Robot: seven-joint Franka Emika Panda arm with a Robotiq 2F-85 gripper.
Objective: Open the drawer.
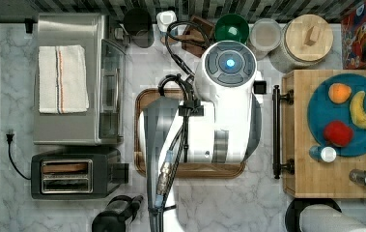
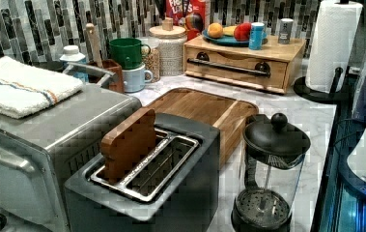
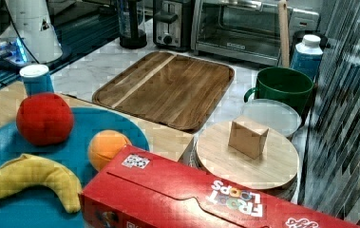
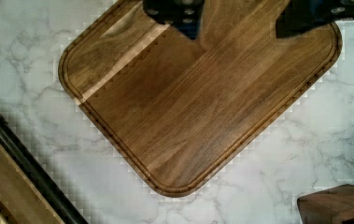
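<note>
Gripper [image 4: 240,21] open, fingers spread above brown rounded tray [image 4: 198,98] on marble counter [image 4: 34,60]; drawer [image 2: 236,67] shut in pale bamboo box, long black bar handle [image 1: 276,131] facing tray.

Top view looks straight down; left, right views face oppositely — sharing the tray [image 2: 204,108].

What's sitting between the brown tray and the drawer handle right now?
Nothing. In the left view, bare marble counter separates the brown tray from the drawer's black handle. The wrist view shows the same empty strip of marble.
</note>
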